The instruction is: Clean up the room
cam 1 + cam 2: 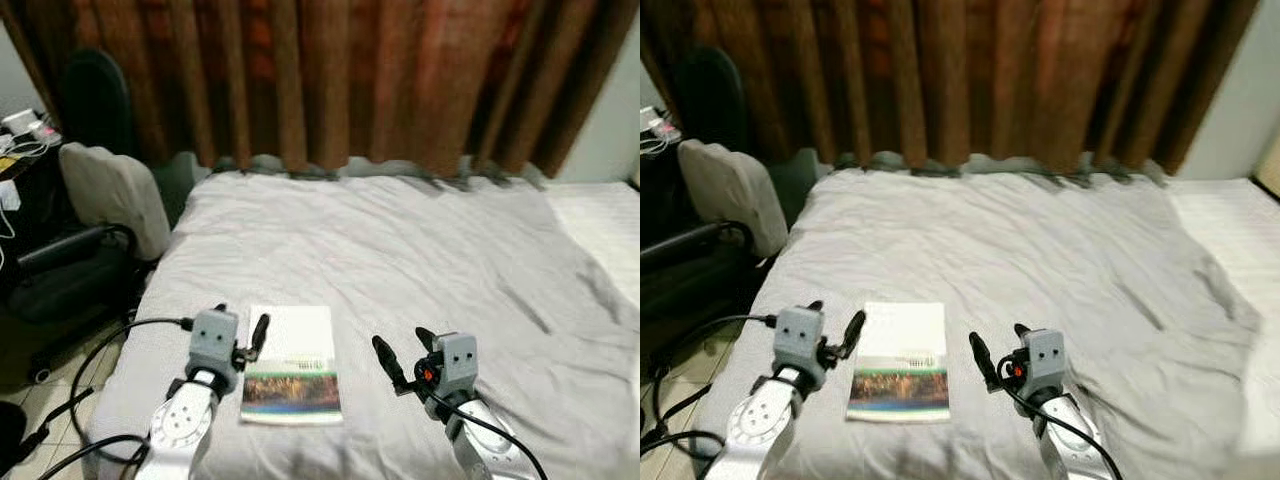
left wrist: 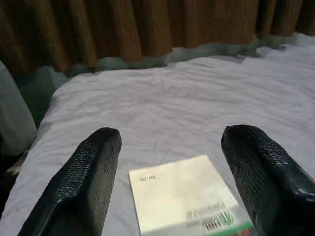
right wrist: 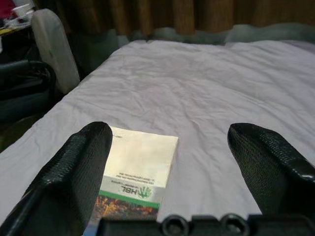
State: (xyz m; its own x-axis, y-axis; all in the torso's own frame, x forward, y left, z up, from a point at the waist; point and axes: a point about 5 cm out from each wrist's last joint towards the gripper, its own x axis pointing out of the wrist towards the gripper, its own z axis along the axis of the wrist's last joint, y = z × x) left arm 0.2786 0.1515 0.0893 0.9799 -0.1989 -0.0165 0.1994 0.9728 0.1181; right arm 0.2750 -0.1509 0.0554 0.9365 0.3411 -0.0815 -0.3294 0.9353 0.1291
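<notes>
Here both claws, left (image 1: 240,335) and right (image 1: 403,358), hung open beside the book (image 1: 292,365) on the bed (image 1: 420,250); flat on soft sheets, its thin edge could slip a pinch.

Matt, creased grey cloth covers the bed (image 1: 420,250), a glossy paper-covered book (image 1: 291,365) lies on it, heavy brown fabric curtains (image 1: 330,70) hang in folds behind, and the left gripper's fingers (image 2: 83,182) show black, finely textured, matt rubber-like pads at the end of silver metal-look arms.
</notes>
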